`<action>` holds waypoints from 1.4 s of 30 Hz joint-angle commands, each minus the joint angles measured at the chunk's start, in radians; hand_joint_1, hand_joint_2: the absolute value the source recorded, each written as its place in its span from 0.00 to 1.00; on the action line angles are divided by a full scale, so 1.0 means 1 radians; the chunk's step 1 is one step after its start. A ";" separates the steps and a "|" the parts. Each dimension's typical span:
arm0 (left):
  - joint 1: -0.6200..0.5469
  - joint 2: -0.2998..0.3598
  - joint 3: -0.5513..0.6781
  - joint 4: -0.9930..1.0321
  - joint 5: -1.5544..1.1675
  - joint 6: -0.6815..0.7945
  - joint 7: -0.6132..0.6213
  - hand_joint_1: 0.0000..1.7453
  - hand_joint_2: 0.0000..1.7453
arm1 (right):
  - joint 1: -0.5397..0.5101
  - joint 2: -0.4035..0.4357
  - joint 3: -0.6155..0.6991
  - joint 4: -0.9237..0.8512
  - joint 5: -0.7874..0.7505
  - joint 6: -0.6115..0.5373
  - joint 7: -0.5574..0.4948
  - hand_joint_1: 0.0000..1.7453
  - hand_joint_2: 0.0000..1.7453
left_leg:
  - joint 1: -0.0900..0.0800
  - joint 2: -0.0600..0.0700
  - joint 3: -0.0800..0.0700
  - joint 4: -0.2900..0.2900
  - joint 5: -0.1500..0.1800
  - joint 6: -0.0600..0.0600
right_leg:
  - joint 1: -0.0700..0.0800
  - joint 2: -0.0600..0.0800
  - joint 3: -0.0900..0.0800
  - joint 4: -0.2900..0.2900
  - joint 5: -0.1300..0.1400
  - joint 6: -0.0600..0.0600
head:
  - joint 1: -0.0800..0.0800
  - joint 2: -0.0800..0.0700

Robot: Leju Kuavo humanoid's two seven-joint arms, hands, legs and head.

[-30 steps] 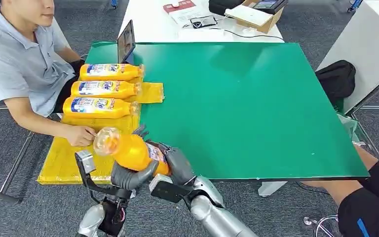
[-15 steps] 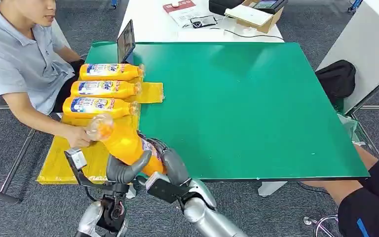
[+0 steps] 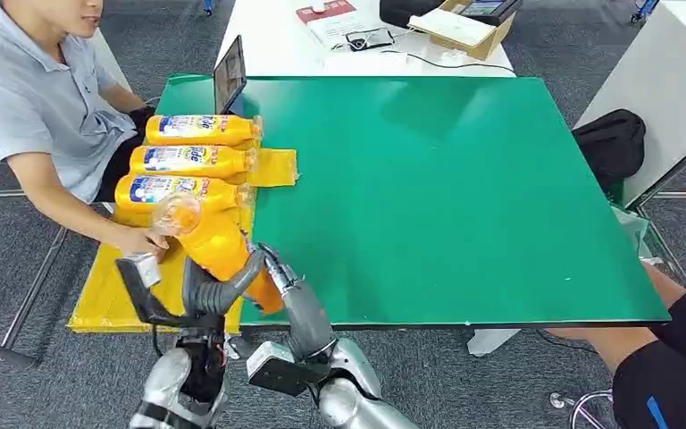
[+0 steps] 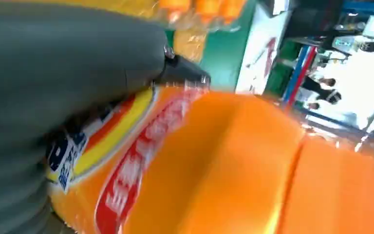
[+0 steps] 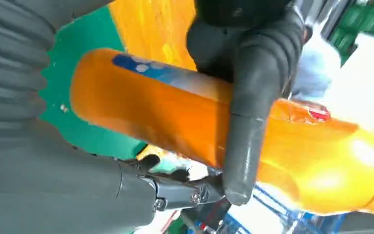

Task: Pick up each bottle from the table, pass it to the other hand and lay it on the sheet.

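- Since a second ago the held bottle [image 3: 210, 246] has swung over toward the left, its clear cap now up near the person's hand [image 3: 143, 239] and above the yellow sheet [image 3: 107, 299], while the left arm has slid left with it.
- Left hand [image 3: 210, 290] is wrapped round the bottle's lower body; the left wrist view has the label and orange plastic right under its thumb, so it's holding for sure.
- Right hand [image 3: 290, 295] sits just beside it on the base end. Looks like it's letting go, though I can't tell if its fingers have actually cleared the plastic.
- So my guess: the handover is basically done, and laying it down is next, in the free strip of sheet nearer the robot than the row already there.
- Count: one green table [image 3: 429, 197], one sheet, four bottles total, three lying side by side [image 3: 192, 161] just beyond the left hand and one in the air.
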 commanded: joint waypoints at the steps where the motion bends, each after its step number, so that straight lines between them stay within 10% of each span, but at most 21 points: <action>1: -0.220 0.097 -0.018 0.297 -0.381 0.091 0.005 0.99 1.00 | -0.037 -0.054 0.141 -0.071 -0.053 -0.041 -0.017 0.00 0.00 | 0.001 0.002 0.005 0.000 -0.002 -0.001 | 0.001 0.003 0.005 0.000 -0.001 -0.003 | -0.001 0.000; 2: -0.244 0.118 -0.030 0.317 -0.484 0.106 0.020 0.95 1.00 | -0.039 -0.059 0.145 -0.084 -0.051 -0.046 -0.017 0.00 1.00 | 0.000 0.002 0.004 -0.001 -0.001 -0.001 | 0.000 0.001 0.002 0.000 0.000 -0.002 | -0.001 0.000; 15: -0.554 0.241 -0.013 0.867 -1.176 0.208 0.272 0.85 1.00 | 0.020 -0.067 0.108 -0.209 -0.119 -0.062 -0.017 0.00 1.00 | 0.001 0.005 0.004 -0.001 -0.001 -0.001 | 0.001 0.004 0.002 0.001 0.000 -0.002 | 0.000 0.000; 42: -0.590 0.249 -0.006 0.984 -1.278 0.116 0.342 0.87 1.00 | 0.027 -0.070 0.101 -0.213 -0.132 -0.041 -0.017 0.00 1.00 | 0.001 0.004 0.003 -0.001 0.000 -0.001 | 0.000 0.003 0.002 0.001 0.000 -0.001 | 0.001 0.000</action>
